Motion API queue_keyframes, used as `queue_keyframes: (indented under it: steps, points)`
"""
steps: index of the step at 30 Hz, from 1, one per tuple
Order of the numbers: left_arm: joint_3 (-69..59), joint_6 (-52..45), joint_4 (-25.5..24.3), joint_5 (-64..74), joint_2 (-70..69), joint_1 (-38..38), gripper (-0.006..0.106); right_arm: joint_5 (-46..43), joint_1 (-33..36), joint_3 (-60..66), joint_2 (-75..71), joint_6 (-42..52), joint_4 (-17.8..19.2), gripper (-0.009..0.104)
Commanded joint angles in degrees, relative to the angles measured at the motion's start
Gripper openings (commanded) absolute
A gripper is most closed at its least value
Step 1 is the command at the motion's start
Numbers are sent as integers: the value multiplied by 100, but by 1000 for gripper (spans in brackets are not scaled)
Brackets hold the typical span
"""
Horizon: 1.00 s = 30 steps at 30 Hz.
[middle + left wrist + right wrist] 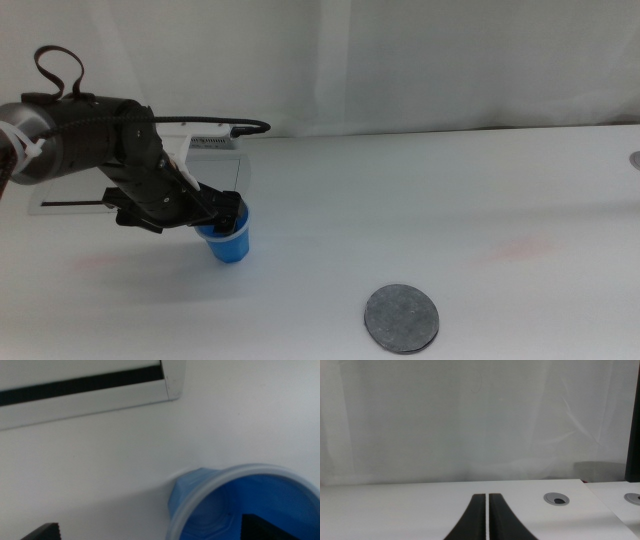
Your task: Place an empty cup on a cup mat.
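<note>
The blue cup (230, 243) stands upright and empty on the white table, left of centre. My left gripper (228, 212) is at its rim. In the left wrist view the cup (200, 495) shows its whitish rim; my left gripper (155, 529) is open, one jaw inside the cup and the other outside, well clear of the wall. The grey round cup mat (401, 318) lies flat near the front, to the right of the cup, bare. My right gripper (487, 502) is shut and empty, out of the middle view, facing the back wall.
A white rectangular panel with a dark slot (70, 205) lies behind the cup, partly under the left arm; it also shows in the left wrist view (75, 390). A cable hole (634, 158) sits at the table's far right edge.
</note>
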<state>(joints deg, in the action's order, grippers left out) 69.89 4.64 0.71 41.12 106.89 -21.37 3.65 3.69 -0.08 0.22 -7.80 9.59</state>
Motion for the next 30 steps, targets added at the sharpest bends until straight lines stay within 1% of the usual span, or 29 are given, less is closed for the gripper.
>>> queue_keyframes:
  steps: [1,4,5,7,9,12,13,14,18,26,30]
  points:
    - [37,124,16,-117,0,-31,88,28,-26,197,-198,33,27,-3]
    - [37,204,16,-117,0,-31,79,28,-26,197,-198,33,27,-3]
    - [37,256,16,-117,0,-31,73,28,-26,197,-198,33,27,-3]
    - [37,313,16,-128,0,-31,57,28,-26,197,-198,33,27,-3]
    - [37,377,16,-128,7,-31,37,28,-26,197,-198,33,27,-3]
    - [37,403,32,-175,45,-31,10,28,-26,197,-198,33,27,-3]
    - [37,403,62,-183,61,-31,2,28,-26,197,-198,33,27,-3]
    - [37,403,119,-215,84,-31,-3,28,-26,197,-198,33,27,-3]
    - [37,403,327,-355,106,-31,-3,28,-26,197,-198,33,27,-3]
    - [50,330,429,-386,93,-31,-3,28,-26,197,-198,33,27,-3]
    - [264,222,456,-73,30,-31,-3,28,-26,197,-198,33,27,-3]
